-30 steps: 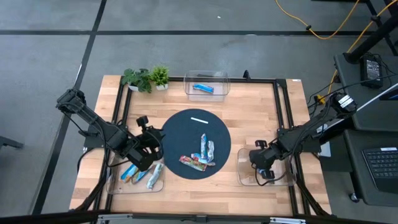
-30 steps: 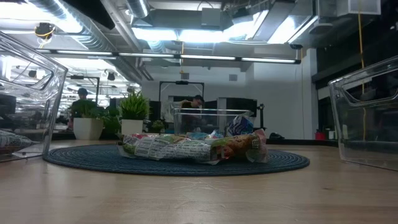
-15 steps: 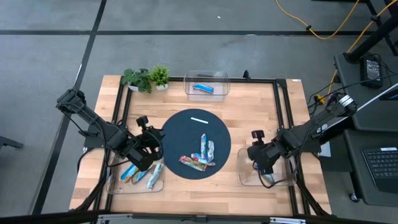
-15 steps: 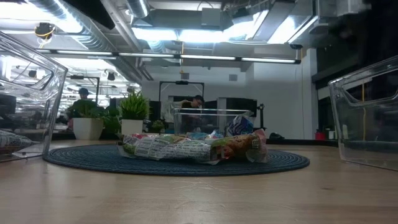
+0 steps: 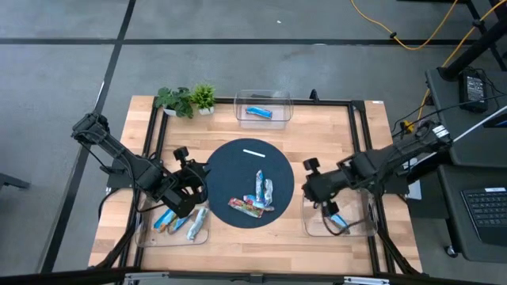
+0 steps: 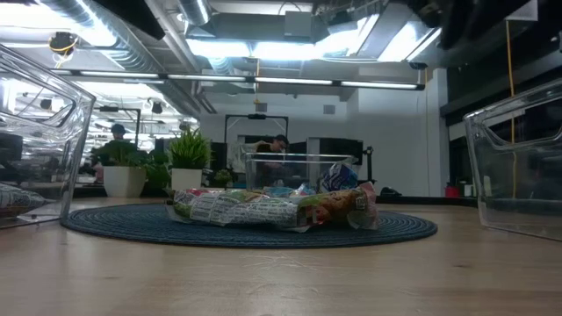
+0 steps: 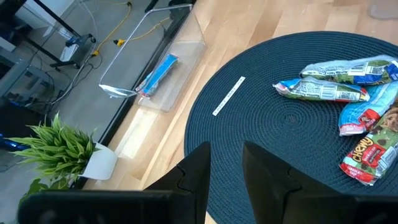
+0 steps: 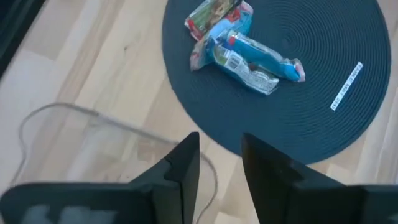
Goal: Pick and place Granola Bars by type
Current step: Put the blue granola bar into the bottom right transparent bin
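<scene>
Several granola bars lie in a heap on the round dark mat (image 5: pixel 245 182): silver-white and blue ones (image 5: pixel 262 187) and a red-orange one (image 5: pixel 247 207), also seen in the low view (image 6: pixel 272 209). More bars rest in the left clear bin (image 5: pixel 170 229), one blue bar (image 5: pixel 258 112) in the far bin, and one bar (image 5: pixel 337 221) in the right bin. My left gripper (image 5: pixel 192 187) hovers mostly shut by the mat's left edge. My right gripper (image 5: pixel 309 188) hovers open between the right bin and the mat, with nothing in it.
A thin white strip (image 5: pixel 253 153) lies on the mat's far part. Two small potted plants (image 5: pixel 186 99) stand at the table's far left corner. The right bin's rim (image 8: pixel 93 118) is just below my right gripper. Bare wood runs along the near edge.
My right gripper has risen out of the right bin and moved toward the table's left, to the mat's right edge. A bar now shows in that bin where the gripper was.
</scene>
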`<state>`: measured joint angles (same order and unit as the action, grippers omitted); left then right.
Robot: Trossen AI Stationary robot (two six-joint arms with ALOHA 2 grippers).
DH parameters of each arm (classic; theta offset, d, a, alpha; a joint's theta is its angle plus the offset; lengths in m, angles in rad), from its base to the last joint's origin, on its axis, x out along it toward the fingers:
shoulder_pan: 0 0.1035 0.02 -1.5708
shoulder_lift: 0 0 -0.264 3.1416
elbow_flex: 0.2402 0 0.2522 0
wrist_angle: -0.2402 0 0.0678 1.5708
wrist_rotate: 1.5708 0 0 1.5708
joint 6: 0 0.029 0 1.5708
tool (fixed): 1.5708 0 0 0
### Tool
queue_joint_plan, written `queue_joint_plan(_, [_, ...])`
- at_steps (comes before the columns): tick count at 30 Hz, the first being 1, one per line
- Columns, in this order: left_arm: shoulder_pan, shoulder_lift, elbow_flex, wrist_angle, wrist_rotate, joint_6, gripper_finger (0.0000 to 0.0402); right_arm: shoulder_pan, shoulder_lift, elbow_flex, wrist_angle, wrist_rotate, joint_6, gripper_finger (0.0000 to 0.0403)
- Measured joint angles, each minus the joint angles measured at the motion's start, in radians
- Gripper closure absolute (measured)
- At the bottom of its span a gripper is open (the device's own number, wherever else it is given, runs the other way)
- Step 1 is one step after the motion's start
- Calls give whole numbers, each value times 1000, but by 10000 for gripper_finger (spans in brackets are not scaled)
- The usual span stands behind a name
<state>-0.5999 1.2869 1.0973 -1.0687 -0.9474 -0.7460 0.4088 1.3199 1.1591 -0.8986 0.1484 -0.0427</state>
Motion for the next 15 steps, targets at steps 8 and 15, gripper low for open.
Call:
queue_joint_plan(8, [0,0,0,0,-4,0,320,-86,150,122,1,-70,-185,282])
queue_joint_plan(15, [0,0,0,0,-3,0,318,-125,226,148,36,-144,-228,281])
